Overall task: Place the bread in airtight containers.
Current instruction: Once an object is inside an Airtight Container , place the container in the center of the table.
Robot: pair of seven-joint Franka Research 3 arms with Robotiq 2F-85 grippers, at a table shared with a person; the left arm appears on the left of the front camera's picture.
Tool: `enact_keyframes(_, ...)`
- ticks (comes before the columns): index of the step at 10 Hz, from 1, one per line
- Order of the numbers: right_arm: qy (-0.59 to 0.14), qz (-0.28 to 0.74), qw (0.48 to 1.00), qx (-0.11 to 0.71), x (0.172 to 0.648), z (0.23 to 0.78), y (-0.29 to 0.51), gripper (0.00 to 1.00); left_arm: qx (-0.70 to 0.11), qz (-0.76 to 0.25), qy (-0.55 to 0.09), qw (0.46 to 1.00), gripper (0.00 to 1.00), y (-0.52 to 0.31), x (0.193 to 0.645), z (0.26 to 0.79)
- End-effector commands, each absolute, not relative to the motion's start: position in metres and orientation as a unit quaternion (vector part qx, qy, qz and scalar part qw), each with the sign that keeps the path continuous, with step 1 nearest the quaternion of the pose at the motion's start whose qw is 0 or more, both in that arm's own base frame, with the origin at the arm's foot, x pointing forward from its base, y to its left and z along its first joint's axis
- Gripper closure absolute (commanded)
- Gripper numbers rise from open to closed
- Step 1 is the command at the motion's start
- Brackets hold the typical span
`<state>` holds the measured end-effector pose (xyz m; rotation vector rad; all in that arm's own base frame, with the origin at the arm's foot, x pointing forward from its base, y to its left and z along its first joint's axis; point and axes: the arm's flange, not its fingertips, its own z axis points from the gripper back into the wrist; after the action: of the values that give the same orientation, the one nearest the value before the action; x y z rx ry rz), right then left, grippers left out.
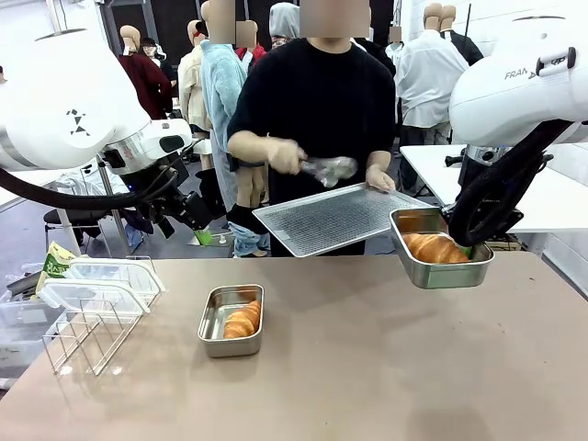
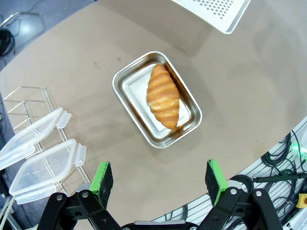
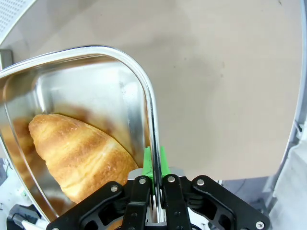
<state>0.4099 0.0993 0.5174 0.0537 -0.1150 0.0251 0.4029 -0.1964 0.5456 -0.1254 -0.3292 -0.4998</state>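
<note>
The right pincer [image 3: 154,165] is clamped on the side wall of a steel tub [image 3: 120,57], one green pad on each side of the rim, and holds it in the air above the right side of the bench [image 1: 386,367]. A croissant [image 3: 81,153] lies inside, against the wall near the pads. From the front, this tub [image 1: 432,276] hangs just beside the near corner of a perforated tray [image 1: 331,219], which a person across the bench holds with one hand [image 1: 379,177]. The person's other hand [image 1: 285,154] grips tongs [image 1: 329,168] above the tray.

The left pincer [image 2: 159,178] is spread wide and holds nothing. It hangs well above the bench, looking down on a second tub [image 2: 120,96]. That tub stands uncovered on the bench left of centre, with a second croissant [image 2: 163,96] lying along one long side.

Two translucent lids [image 1: 110,276] rest on a wire rack [image 1: 83,335] at the bench's left edge, apart from both tubs.
</note>
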Motion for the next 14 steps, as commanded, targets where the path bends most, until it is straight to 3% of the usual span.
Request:
enact_keyframes(1,-0.061,0.011,0.998,0.027,0.4073,0.5168,0.0980,1.00,-0.058,-0.247,-0.163,0.953,0.00,-0.1953,0.4021,0.5471)
enact_keyframes(14,-0.061,0.011,0.998,0.027,0.4073,0.5168,0.0980,1.00,-0.058,-0.247,-0.163,0.953,0.00,-0.1953,0.4021,0.5471)
